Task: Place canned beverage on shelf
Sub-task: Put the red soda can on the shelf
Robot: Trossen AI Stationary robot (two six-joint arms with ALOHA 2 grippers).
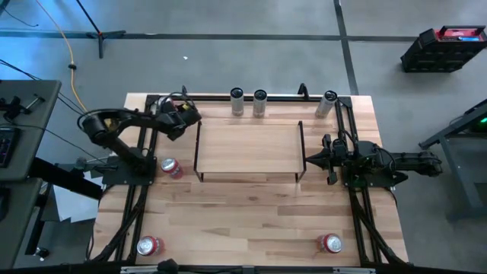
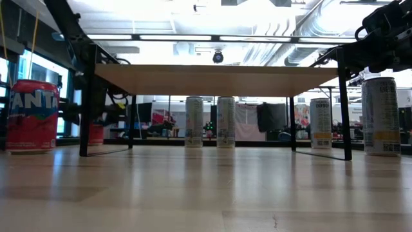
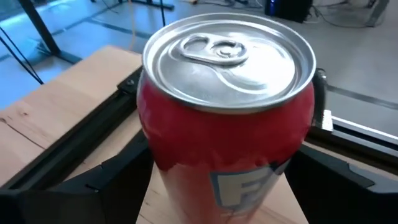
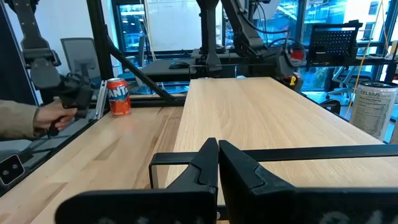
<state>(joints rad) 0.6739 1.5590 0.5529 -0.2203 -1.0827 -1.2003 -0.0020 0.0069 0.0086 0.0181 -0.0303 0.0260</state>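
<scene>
My left gripper [image 1: 183, 114] is over the table's far left, just off the far-left corner of the shelf [image 1: 247, 148], and is shut on a red can [image 3: 227, 81] with a silver top. The can's red also shows in the high view [image 1: 185, 109]. The shelf is a light-wood board on a black wire frame [image 2: 219, 77]. My right gripper [image 1: 310, 160] is shut and empty, its tips [image 4: 217, 155] at the shelf's right end rail [image 4: 311, 152]. I cannot tell whether they touch the rail. My left gripper pinches the red can between its two fingers, one on each side of the can's wall [image 3: 158, 155], below the top rim. The fingers [image 3: 106, 186] come from the table's left. The can's top faces up. Its base is on the table.
Three silver cans [image 1: 237, 100] [image 1: 259, 100] [image 1: 327, 103] stand along the far edge. A red can [image 1: 169, 167] stands left of the shelf. Two more cans [image 1: 149, 245] [image 1: 331, 243] stand near the front corners. A person's hand [image 4: 50, 118] shows beyond the table's front edge.
</scene>
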